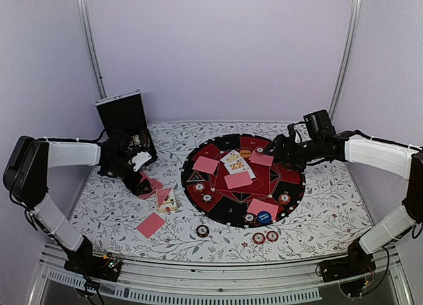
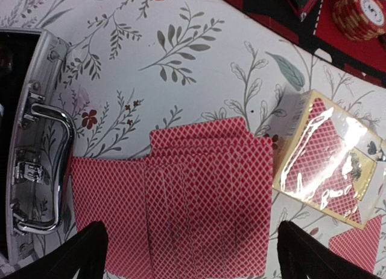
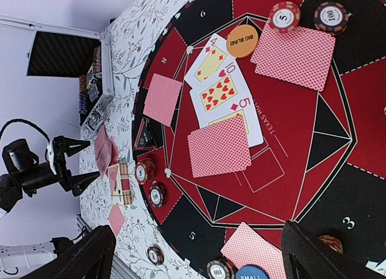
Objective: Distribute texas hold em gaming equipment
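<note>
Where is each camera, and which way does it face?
Top external: above and behind the arms, looking down on the table; both arms, left gripper and right gripper, show.
Left wrist: on the left arm, facing down at spread playing cards beside the case; the left fingers show below.
Right wrist: on the right arm, looking across the round mat; the right fingers show below.
Shared: the card box, in all three.

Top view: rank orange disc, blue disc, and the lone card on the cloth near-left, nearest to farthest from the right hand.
1. Orange disc, far side of the mat, just left of the right hand.
2. Blue disc, at the near edge of the mat.
3. Lone card, off the mat on the cloth, near left.
</note>
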You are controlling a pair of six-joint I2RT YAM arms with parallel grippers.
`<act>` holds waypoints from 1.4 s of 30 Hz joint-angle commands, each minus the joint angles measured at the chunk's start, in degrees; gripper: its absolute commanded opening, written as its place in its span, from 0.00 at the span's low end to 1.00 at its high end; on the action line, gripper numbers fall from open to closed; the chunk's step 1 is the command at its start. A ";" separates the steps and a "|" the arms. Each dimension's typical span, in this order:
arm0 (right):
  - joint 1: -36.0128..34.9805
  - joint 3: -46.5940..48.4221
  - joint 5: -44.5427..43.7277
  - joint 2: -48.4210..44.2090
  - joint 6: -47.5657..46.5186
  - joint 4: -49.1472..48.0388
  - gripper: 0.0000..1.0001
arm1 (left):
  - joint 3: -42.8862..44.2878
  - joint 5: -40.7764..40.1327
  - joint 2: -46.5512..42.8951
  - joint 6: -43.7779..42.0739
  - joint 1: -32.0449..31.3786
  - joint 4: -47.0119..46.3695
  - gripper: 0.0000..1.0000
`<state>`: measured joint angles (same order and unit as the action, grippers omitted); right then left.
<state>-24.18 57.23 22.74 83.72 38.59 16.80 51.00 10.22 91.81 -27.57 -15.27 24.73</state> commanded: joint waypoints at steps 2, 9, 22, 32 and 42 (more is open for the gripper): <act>0.19 1.86 -1.17 -1.80 -0.35 1.17 0.99 | 2.35 0.24 -2.70 -0.56 -0.52 3.17 1.00; 0.58 2.47 -1.57 -2.45 -1.04 2.01 0.99 | 5.86 0.47 -8.46 -0.25 -0.43 4.89 1.00; 3.72 -4.65 -30.05 -13.67 -8.24 1.39 0.99 | 8.01 -5.88 -17.71 12.24 9.40 -6.56 1.00; 3.81 -30.97 -60.63 -29.41 -31.12 -38.16 0.99 | -9.01 -1.77 -23.51 15.10 13.59 -28.91 1.00; 11.03 -43.45 -63.06 -20.84 -37.93 -70.89 0.99 | -18.82 0.71 -15.93 21.54 14.30 -53.17 1.00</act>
<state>-16.58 16.58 -38.17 59.13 5.06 -35.81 34.96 8.73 74.06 -9.69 -1.48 -13.43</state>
